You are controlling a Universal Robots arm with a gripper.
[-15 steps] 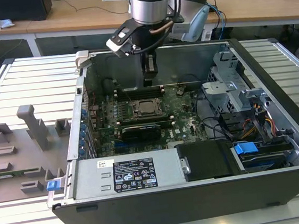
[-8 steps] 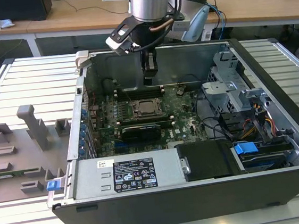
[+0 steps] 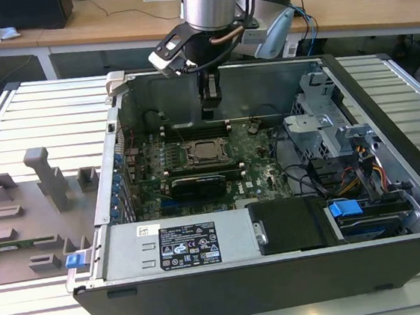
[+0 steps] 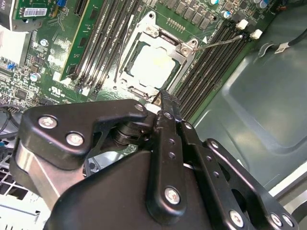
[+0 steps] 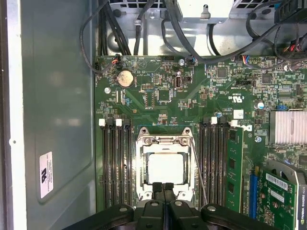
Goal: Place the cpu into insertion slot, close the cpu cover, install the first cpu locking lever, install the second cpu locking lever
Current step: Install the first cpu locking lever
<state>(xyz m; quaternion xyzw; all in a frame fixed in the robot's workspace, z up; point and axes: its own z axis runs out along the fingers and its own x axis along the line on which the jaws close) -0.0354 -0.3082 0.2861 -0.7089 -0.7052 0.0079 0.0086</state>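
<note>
Task status, by component:

1. Computer case [image 3: 247, 293]: open on the slatted table [image 3: 32, 108], occupying the centre and right of the exterior view.
2. Motherboard [image 3: 259, 156]: flat on the case floor, at the centre of that view.
3. Gripper [image 3: 211, 114]: hangs in the upper middle of the exterior view, over the far edge of the socket area. In both wrist views the fingertips [image 5: 158, 188] are pressed together with nothing seen between them, just beside the socket frame. Contact with the frame cannot be confirmed.
4. Insertion slot [image 5: 139, 143]: between the memory slot banks [image 5: 116, 163].
5. Cpu cover [image 5: 187, 165]: lies flat over the slot; closing is judged complete.
6. Cpu [image 5: 165, 167]: seated in the slot, its bright top visible through the cover window; placement is judged complete.
7. Locking lever [image 5: 198, 171]: a thin wire angling away from the frame side, judged unlatched. The other lever's state cannot be told.
</note>
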